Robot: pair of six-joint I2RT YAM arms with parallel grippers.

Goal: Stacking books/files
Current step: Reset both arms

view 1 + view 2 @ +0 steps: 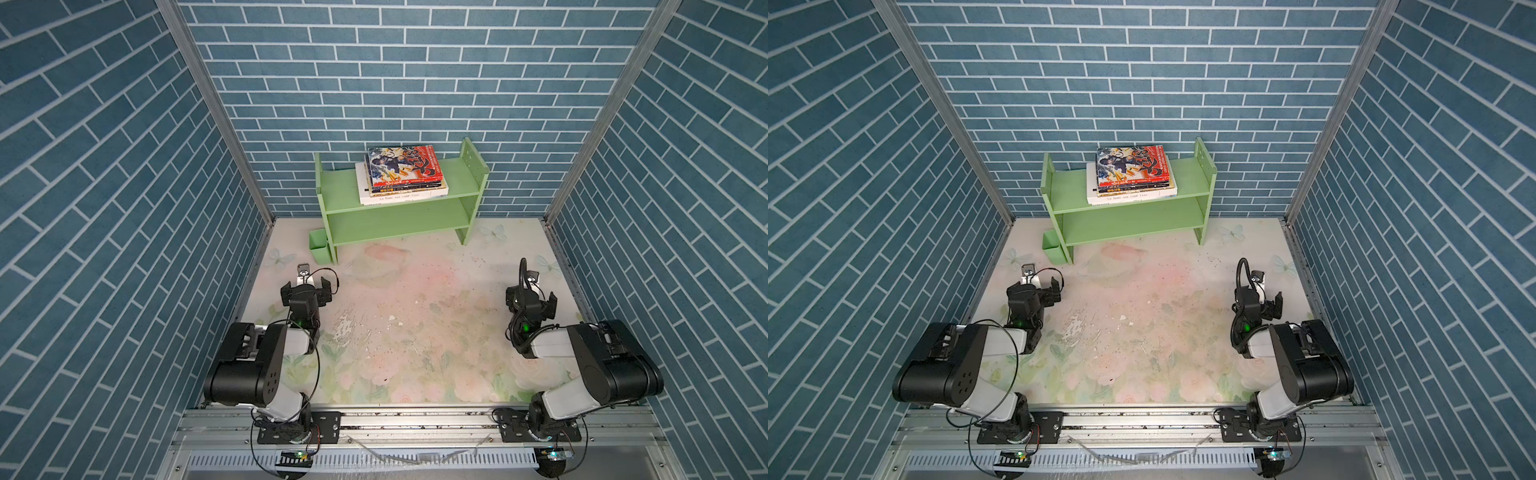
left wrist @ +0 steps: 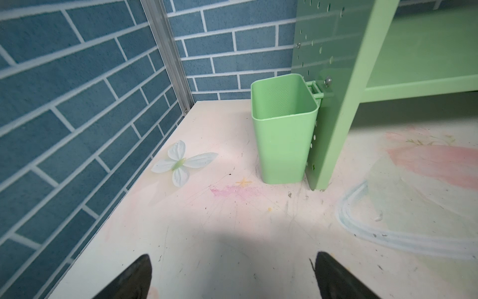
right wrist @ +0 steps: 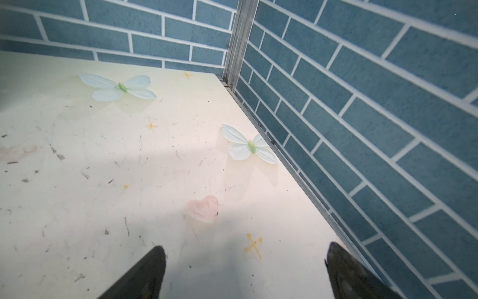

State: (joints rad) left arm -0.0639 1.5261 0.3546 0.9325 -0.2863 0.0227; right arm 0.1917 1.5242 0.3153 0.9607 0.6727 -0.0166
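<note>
The books (image 1: 401, 174) (image 1: 1131, 172) lie in one flat stack on the top board of the light green shelf (image 1: 336, 187) (image 1: 1192, 178). A red comic cover is on top and a large white book at the bottom. My left gripper (image 1: 306, 284) (image 1: 1036, 289) (image 2: 232, 261) hangs open over the table near the left wall, nothing between its fingers. Near the right wall my right gripper (image 1: 532, 297) (image 1: 1260, 303) (image 3: 245, 249) is also open and empty. Both are well in front of the shelf, apart from the books.
A green plastic cup (image 1: 320, 247) (image 2: 282, 129) hangs on the shelf's left side panel (image 2: 336, 103), close ahead of my left gripper. Blue brick walls close in three sides. The table has a floral print with flat butterflies (image 3: 249, 147).
</note>
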